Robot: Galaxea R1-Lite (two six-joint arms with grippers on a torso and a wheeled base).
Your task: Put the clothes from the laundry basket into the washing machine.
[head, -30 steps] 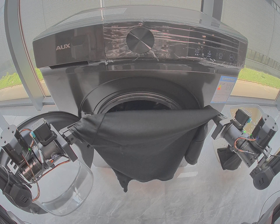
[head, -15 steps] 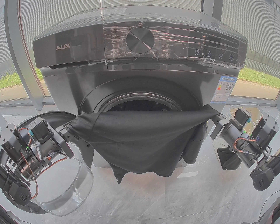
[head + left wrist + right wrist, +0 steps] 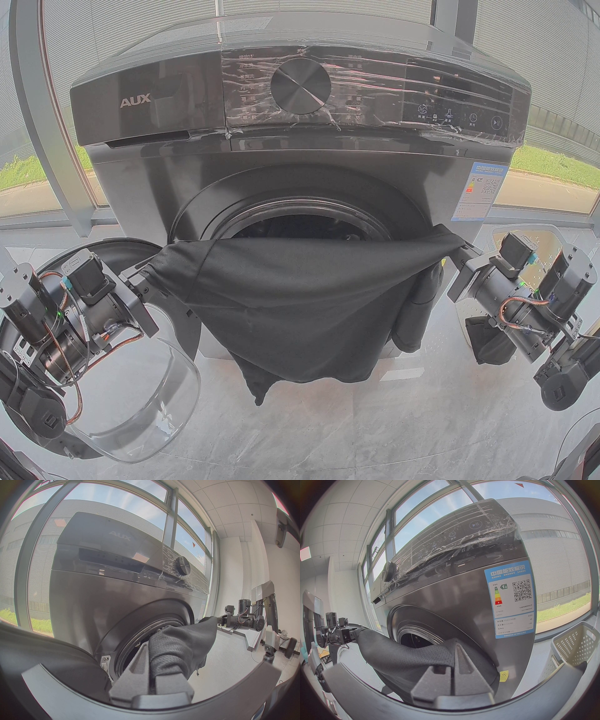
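Black garment stretched before washing machine, slightly higher than earlier.
Clamped at both ends by left tool, right tool; lower drum hidden.

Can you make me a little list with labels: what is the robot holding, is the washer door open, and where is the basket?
Held thing: black garment, stretched between both grippers
Left gripper: shut on one end of the garment
Right gripper: shut on the other end
Garment place: in front of the drum opening, not yet inside
Washing machine door: open, at the robot's left
Laundry basket: on the floor at the robot's right
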